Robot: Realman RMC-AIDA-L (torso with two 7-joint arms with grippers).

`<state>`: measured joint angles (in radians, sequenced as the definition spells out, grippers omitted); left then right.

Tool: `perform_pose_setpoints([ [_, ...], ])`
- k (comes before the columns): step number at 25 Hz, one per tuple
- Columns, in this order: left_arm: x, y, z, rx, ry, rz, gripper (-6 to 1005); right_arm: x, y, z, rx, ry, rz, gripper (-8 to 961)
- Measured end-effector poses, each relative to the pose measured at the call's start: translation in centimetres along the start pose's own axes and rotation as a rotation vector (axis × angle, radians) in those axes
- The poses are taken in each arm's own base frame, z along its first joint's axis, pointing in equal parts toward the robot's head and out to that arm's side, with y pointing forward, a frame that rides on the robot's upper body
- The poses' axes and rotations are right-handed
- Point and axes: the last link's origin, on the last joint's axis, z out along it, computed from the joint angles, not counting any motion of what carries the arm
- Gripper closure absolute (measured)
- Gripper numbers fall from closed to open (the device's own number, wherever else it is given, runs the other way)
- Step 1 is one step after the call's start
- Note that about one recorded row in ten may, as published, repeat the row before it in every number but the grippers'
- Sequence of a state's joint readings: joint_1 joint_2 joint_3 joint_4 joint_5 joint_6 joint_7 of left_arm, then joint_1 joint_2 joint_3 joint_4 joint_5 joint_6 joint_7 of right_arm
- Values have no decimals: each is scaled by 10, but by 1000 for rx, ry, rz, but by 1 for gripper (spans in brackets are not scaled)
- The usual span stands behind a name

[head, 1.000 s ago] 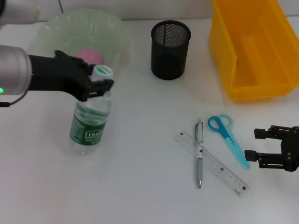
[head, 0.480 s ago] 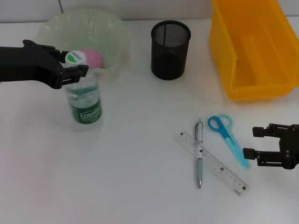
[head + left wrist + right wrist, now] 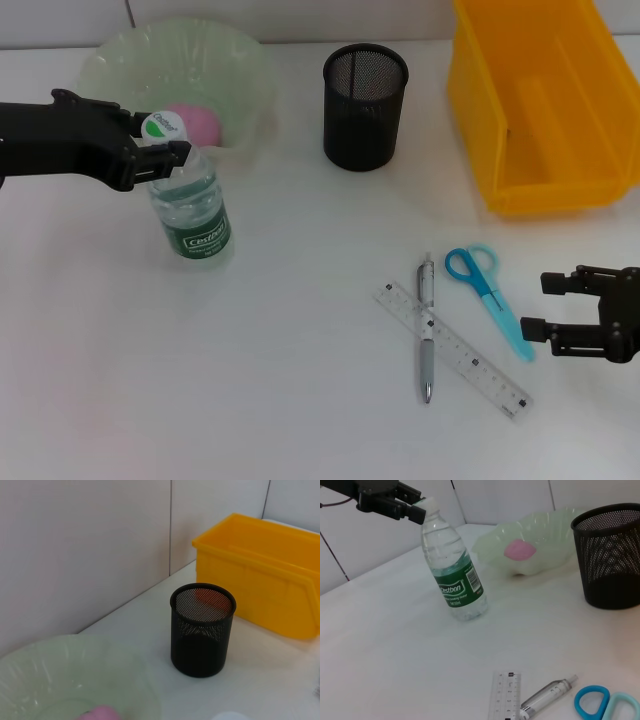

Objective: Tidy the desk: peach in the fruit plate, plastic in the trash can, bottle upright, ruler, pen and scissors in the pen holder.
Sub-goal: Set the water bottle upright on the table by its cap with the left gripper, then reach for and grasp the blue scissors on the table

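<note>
Head view first: the clear plastic water bottle with a green label [image 3: 193,213] is seen standing on the white tabletop [image 3: 270,370], slightly tilted, just in front of the pale green fruit plate [image 3: 245,75]. Its white cap is pinched between the jaws of the black left gripper [image 3: 160,150], which is reached in from the side of the scene. A pink peach [image 3: 198,124] is lying inside the fruit plate.

From the right wrist view, the bottle [image 3: 454,575] is shown with its base down on the tabletop and its neck clamped by the left gripper [image 3: 415,510]; the plate [image 3: 540,535] and the peach [image 3: 520,549] are placed behind it.

Beside the fruit plate, the black mesh pen holder [image 3: 365,106] is set upright, and past it the yellow plastic bin [image 3: 540,100] is found. Well apart from the pen holder, nearer the robot, a clear ruler [image 3: 456,351] is laid diagonally with a silver pen [image 3: 427,328] crossed over it. Blue-handled scissors [image 3: 489,291] are placed just beside them.

Next to the scissors, the black right gripper [image 3: 560,310] is held low over the tabletop with its jaws spread, nothing held between them.
</note>
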<state>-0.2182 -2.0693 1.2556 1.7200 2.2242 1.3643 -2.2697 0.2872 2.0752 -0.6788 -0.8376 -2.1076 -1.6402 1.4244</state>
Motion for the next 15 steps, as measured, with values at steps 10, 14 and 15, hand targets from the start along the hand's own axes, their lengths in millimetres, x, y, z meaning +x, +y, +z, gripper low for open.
perform_pose_setpoints([
  [10, 2, -3, 2, 22, 23, -21, 483, -1, 0, 1, -9, 10, 3, 176],
  [14, 8, -5, -2, 38, 37, 2, 477, -2, -1, 0, -6, 7, 4, 176],
  [15, 8, -5, -2, 38, 37, 2, 434, -2, -1, 0, -6, 7, 4, 176],
])
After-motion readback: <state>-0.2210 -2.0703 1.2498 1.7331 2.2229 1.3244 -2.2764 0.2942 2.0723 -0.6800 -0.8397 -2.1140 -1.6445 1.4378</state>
